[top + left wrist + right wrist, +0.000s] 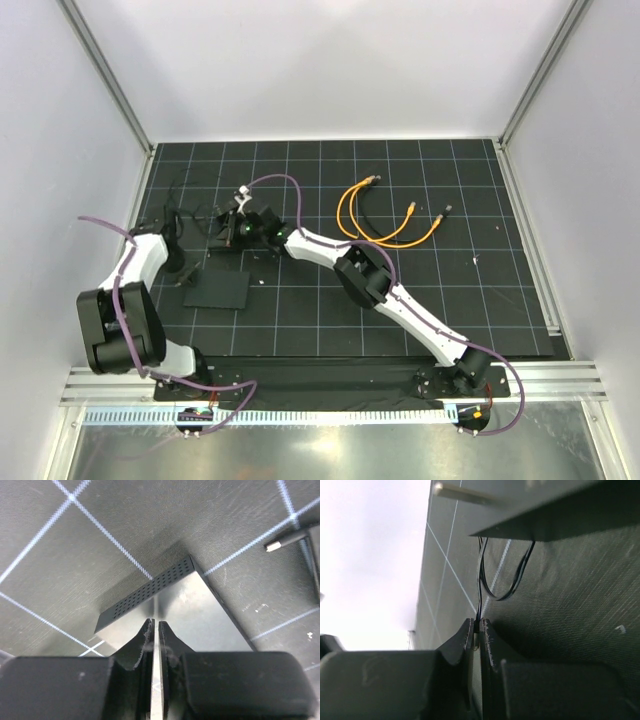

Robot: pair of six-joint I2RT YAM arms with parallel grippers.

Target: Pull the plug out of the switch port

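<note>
Matte-black and flat, the switch (217, 290) lies on the gridded worktop (450, 300) in its left half, nearer the near edge than the far one, its perforated side showing in the left wrist view; the left tool (154, 625) sits over the switch's top, its fingers drawn to a thin slit with nothing between them; whether it touches the box I cannot tell; a dark plug (280, 542) with a metal tip lies on the worktop apart from the switch; the right tool (476, 625), stretched across toward the far-left corner, is pinched narrow on a thin black wire (480, 575) that loops beneath a power adapter (535, 520); orange cables (385, 215) lie well apart, toward the far edge
</note>
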